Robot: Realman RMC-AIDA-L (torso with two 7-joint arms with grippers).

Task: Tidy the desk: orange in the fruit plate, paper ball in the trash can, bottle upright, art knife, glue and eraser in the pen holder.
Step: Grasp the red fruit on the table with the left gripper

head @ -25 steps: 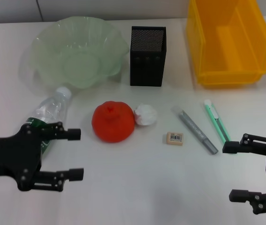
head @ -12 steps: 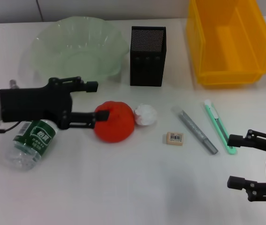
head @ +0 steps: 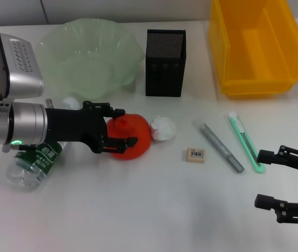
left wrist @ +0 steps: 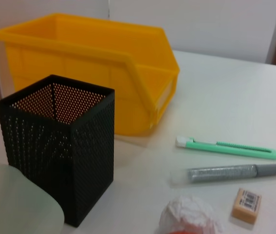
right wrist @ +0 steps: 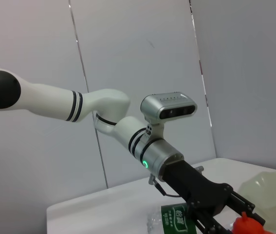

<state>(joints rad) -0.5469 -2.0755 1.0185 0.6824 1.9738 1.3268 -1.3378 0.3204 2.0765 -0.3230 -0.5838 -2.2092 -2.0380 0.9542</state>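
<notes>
The orange lies mid-table, and my left gripper is open with one finger on each side of its left half. Just right of the orange lies the white paper ball. Further right lie the eraser, the grey glue stick and the green art knife. The bottle lies on its side under the left arm. The green fruit plate, the black mesh pen holder and the yellow bin stand at the back. My right gripper rests open at the front right.
The left wrist view shows the pen holder close by, the yellow bin behind it, and the knife, glue, eraser and paper ball spread on the white table.
My left gripper has moved to the right and now reaches over the orange, fingers on both sides. The bottle stays lying flat. The right gripper has barely moved.
</notes>
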